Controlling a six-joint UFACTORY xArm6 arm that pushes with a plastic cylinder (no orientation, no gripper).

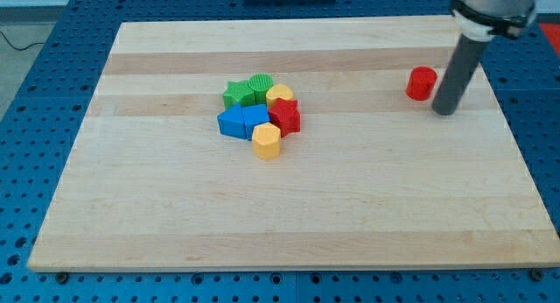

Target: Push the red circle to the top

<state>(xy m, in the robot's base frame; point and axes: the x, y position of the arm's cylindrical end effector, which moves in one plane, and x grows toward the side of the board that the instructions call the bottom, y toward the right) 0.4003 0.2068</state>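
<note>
- Nearest the camera lies the bare lower stretch of a pale wooden bench point(289, 224), a board resting on a blue perforated surface point(35, 145) that shows around its edges.
- Red circle point(422, 83): a short red cylinder standing upright on its flat end, in the view's upper right part of the bench, alone and well apart from the other blocks.
- Between the red circle and the bench's top edge only bare wood shows; no block stands in that path.
- A tight cluster of blocks sits a little to the view's left of centre, far from the red circle.
- Top of the cluster: a green star point(234, 95) with a green round ribbed block point(261, 87) touching it on the view's right.
- A yellow heart-like block point(280, 95) sits just to the view's right of the green round one.
- Below these are two blue blocks point(242, 122) side by side; their exact shapes are hard to make out.
- A red star point(285, 116) touches the blue blocks on the view's right.
- A yellow hexagon-like block point(267, 140) forms the cluster's lowest point.
- No fingers exist on this arm; it ends in a dark rod point(458, 71) that holds nothing.
- My tip point(445, 111) rests on the bench just to the view's right of the red circle and slightly lower; whether the rod touches the block I cannot tell.
</note>
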